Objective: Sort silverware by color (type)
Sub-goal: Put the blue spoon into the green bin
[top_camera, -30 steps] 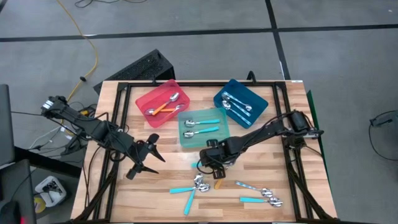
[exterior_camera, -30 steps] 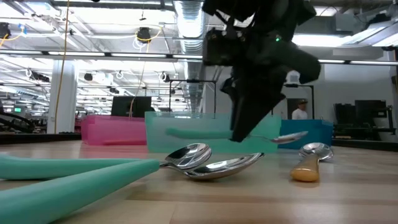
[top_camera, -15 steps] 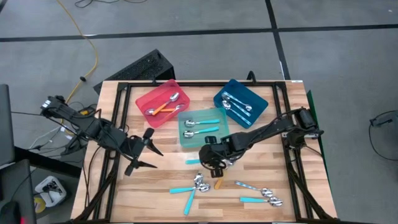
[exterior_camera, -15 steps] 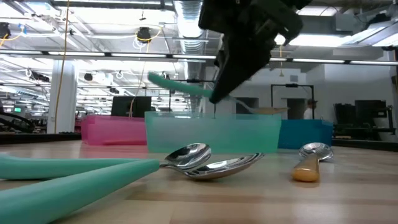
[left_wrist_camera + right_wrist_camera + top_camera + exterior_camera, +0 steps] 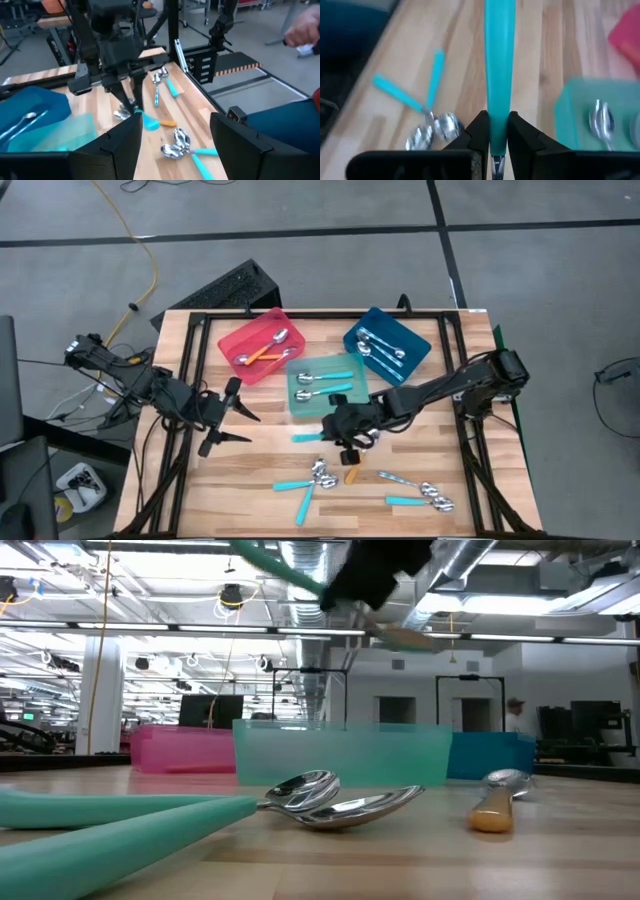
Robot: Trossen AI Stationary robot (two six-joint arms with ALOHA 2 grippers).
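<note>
From above, the right gripper (image 5: 345,438) hangs mid-table at about six o'clock of the teal tray (image 5: 345,408), pinching a teal-handled spoon (image 5: 306,437) whose handle juts toward nine o'clock. The left gripper (image 5: 228,420) waits wide apart near the table's nine o'clock edge.

At table level the carried spoon sits high above the loose spoons (image 5: 340,800).

The right wrist view shows the fingers (image 5: 480,132) clamping the handle.

This looks like the carry step; next comes moving it over the teal tray and releasing.

trays (image 5: 415,338): 3 | spoons (image 5: 262,350) in red tray (image 5: 232,340): 3 | spoons in teal tray (image 5: 330,359): 2 | arms (image 5: 150,385): 2
</note>
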